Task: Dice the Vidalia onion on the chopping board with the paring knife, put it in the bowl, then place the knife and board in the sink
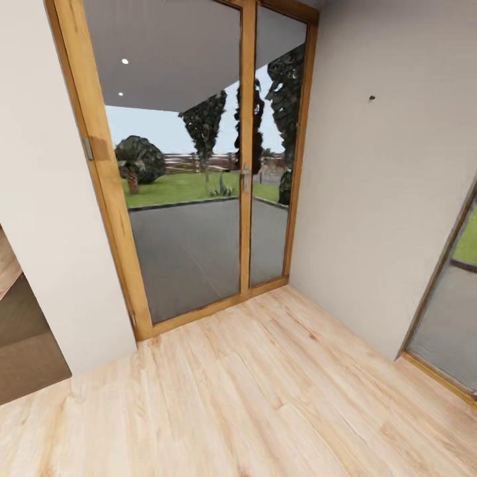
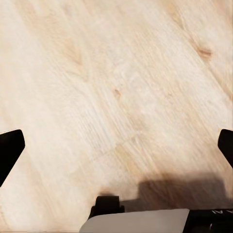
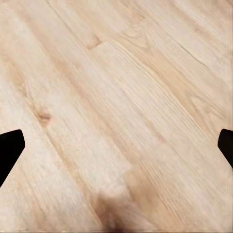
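**Op:** Nearest to me is the floor (image 1: 278, 397), pale wood planks across the lower half of the head frame. Both wrist cameras look down at it. The left gripper (image 2: 116, 143) is spread wide, its black fingertips (image 2: 9, 150) at the left and right edges of that frame with bare boards between them. The right gripper (image 3: 116, 145) is spread the same way and grips nothing.

**Obs:** Why are they hanging like that?

**Op:** My guess is that I'm driving, so the arms are carried low and empty with the claws pointing at the floor.

**Obs:** And further out?

**Op:** A white wall (image 1: 371, 199) is at the right. In the centre and upper left is a glazed door (image 1: 192, 199) in a light wooden frame. Beyond the glass are a grey terrace, lawn and trees.

**Obs:** Where are the onion and the sink?

**Op:** They aren't in front of me here. I judge the kitchen is elsewhere, so I need to turn away from this door.

**Obs:** Any writing?

**Op:** There are a few pale marks at the lower right corner of the left wrist frame, too cut off to read.
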### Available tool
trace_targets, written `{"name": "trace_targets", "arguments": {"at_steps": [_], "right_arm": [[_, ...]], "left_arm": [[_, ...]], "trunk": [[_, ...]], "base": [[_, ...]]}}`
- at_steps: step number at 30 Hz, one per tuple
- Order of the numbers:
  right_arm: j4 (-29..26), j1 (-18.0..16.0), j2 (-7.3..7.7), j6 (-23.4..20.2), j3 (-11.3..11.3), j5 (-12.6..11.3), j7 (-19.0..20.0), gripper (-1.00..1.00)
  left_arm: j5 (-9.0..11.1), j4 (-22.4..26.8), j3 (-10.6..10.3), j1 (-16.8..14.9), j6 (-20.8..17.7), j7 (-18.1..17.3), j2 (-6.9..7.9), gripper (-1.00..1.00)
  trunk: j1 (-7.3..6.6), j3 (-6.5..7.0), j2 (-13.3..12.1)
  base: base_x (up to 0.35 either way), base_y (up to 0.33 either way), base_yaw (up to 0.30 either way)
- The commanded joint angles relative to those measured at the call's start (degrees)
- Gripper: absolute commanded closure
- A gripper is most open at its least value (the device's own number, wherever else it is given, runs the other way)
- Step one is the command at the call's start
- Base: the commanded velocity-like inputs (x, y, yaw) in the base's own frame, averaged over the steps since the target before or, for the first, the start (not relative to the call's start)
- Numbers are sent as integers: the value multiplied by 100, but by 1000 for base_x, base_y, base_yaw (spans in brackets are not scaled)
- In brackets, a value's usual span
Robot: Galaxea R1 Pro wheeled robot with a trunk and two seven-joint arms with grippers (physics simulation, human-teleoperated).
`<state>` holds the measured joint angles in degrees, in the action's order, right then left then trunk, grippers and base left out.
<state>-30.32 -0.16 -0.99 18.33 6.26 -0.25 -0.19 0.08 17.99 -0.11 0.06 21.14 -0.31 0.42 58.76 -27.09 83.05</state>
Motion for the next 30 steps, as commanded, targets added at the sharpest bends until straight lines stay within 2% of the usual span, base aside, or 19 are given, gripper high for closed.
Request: {"name": "trace_targets", "arguments": {"at_steps": [1,17,30], "right_arm": [[-1,-2,2,12,15,-2,2,-100],[0,-2,36,12,15,-27,2,-100],[0,-2,37,12,15,-28,2,-100]], "left_arm": [[1,3,-2,1,15,-3,2,-100],[1,3,2,-1,41,-4,2,-100],[1,-14,1,2,136,-1,2,-100]], "trunk": [[-3,-5,3],[-3,-5,3],[-3,-5,3]], "base": [[-330,-130,-272],[-317,-126,-272],[-22,-8,-272]]}}
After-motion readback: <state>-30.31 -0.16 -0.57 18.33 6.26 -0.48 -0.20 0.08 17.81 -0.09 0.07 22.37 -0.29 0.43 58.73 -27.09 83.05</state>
